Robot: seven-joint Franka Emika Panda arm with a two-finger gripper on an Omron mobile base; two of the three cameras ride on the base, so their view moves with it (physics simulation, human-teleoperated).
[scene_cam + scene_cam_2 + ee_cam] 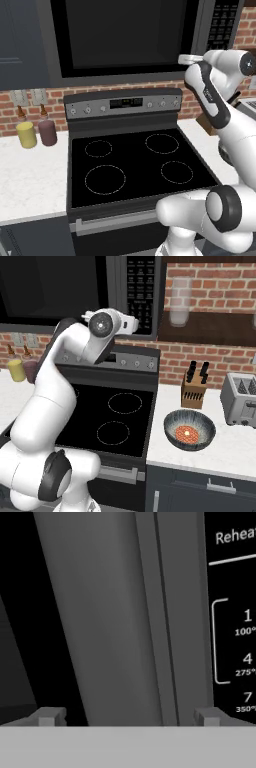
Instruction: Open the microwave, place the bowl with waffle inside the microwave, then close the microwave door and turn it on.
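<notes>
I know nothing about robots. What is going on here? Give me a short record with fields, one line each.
Microwave: above the stove, door shut.
Gripper: fingers open, right up against the door's right frame, beside the keypad.
Bowl: on the counter right of the stove, waffle inside.
Nearby: knife block and toaster behind the bowl.
Progress: door not yet opened, bowl not yet moved.
</notes>
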